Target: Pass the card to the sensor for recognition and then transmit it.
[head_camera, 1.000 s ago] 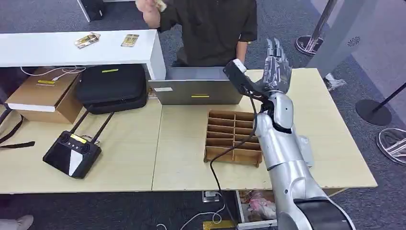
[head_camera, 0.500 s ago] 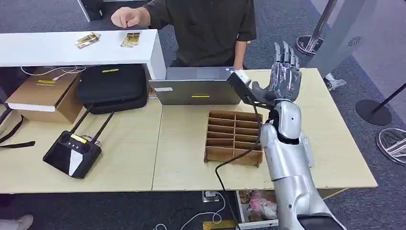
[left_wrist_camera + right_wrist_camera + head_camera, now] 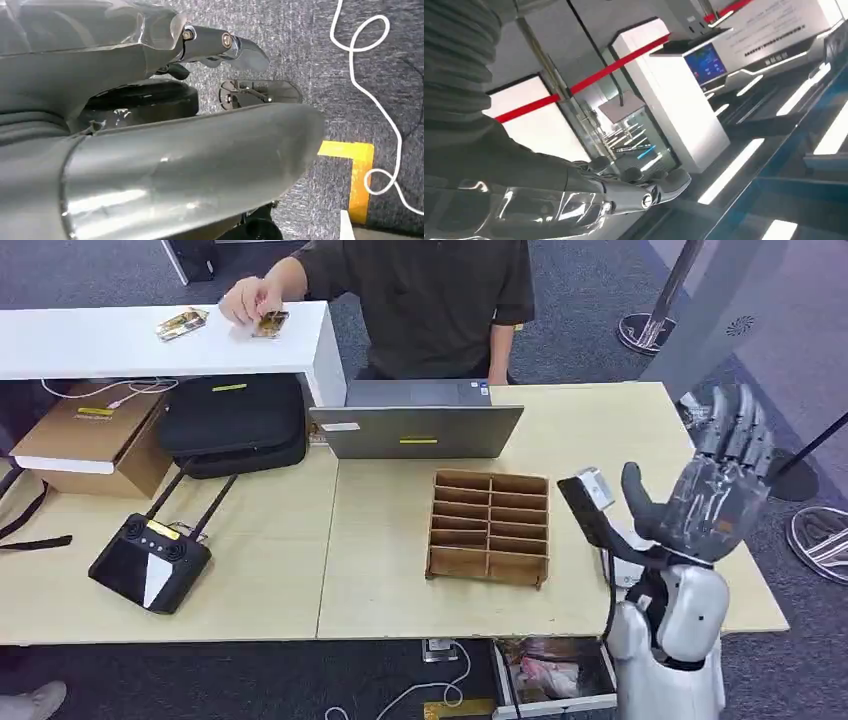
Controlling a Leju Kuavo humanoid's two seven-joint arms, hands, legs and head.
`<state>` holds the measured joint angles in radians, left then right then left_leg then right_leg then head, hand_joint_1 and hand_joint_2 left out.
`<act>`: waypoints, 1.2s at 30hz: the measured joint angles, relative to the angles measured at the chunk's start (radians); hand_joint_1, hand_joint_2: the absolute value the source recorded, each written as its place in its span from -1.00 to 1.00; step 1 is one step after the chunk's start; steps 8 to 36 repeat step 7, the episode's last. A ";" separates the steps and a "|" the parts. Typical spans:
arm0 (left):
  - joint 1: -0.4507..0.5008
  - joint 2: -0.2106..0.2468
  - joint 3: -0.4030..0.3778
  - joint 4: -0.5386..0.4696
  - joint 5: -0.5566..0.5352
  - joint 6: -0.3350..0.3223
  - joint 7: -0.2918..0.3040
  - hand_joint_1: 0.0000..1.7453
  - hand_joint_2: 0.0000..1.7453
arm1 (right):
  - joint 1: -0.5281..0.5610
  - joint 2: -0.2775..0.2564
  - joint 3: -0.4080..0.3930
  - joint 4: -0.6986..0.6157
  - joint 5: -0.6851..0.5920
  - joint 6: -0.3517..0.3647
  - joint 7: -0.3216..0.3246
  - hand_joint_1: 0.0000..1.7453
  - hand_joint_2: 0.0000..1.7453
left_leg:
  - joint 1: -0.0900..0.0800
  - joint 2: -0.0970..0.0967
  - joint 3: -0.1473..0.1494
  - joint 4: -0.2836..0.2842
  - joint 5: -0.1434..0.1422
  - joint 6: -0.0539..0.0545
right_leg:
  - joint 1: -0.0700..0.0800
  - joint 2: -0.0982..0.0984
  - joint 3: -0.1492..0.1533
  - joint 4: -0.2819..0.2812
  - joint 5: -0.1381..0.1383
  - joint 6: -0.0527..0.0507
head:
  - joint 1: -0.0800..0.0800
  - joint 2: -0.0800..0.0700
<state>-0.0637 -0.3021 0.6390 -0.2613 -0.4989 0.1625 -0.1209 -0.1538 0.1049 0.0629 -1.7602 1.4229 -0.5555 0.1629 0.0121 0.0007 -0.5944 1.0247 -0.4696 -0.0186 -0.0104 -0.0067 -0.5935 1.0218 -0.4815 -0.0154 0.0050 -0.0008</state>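
Two yellowish cards lie on the white shelf (image 3: 120,340) at the back left: one card (image 3: 182,323) lies alone, and a person's hand (image 3: 245,300) touches the other card (image 3: 272,325). My right hand (image 3: 715,495) is raised over the table's front right corner, fingers spread and pointing up, holding nothing. In the right wrist view the right hand (image 3: 634,192) is stretched out empty against a lit wall. My left hand (image 3: 220,45) hangs above the grey floor with straight fingers and nothing in it.
On the wooden table (image 3: 380,540) stand a brown divider tray (image 3: 490,525), a laptop (image 3: 418,420), a black bag (image 3: 235,420), a cardboard box (image 3: 90,435) and a black remote controller (image 3: 150,560). A small white device (image 3: 628,562) sits beside my right arm. The person (image 3: 430,300) stands behind the table.
My right arm has drawn back from above the laptop to the table's front right corner. The person's hand came down onto the card on the white shelf.
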 joint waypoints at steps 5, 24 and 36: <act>0.006 -0.003 0.023 -0.012 0.010 0.004 0.011 -1.00 -1.00 | 0.159 0.010 -0.003 -0.104 -0.067 -0.093 -0.033 -1.00 1.00 | 0.000 0.000 0.000 0.000 0.000 0.000 | 0.000 0.000 0.000 0.000 0.000 0.000 | 0.000 0.000; 0.009 -0.003 0.030 -0.019 0.001 0.005 0.014 -1.00 -1.00 | 0.207 0.025 -0.008 -0.132 -0.097 -0.128 -0.067 -1.00 1.00 | 0.000 0.000 0.000 0.000 0.000 0.000 | 0.000 0.000 0.000 0.000 0.000 0.000 | 0.000 0.000; 0.009 -0.003 0.030 -0.019 0.001 0.005 0.014 -1.00 -1.00 | 0.207 0.025 -0.008 -0.132 -0.097 -0.128 -0.067 -1.00 1.00 | 0.000 0.000 0.000 0.000 0.000 0.000 | 0.000 0.000 0.000 0.000 0.000 0.000 | 0.000 0.000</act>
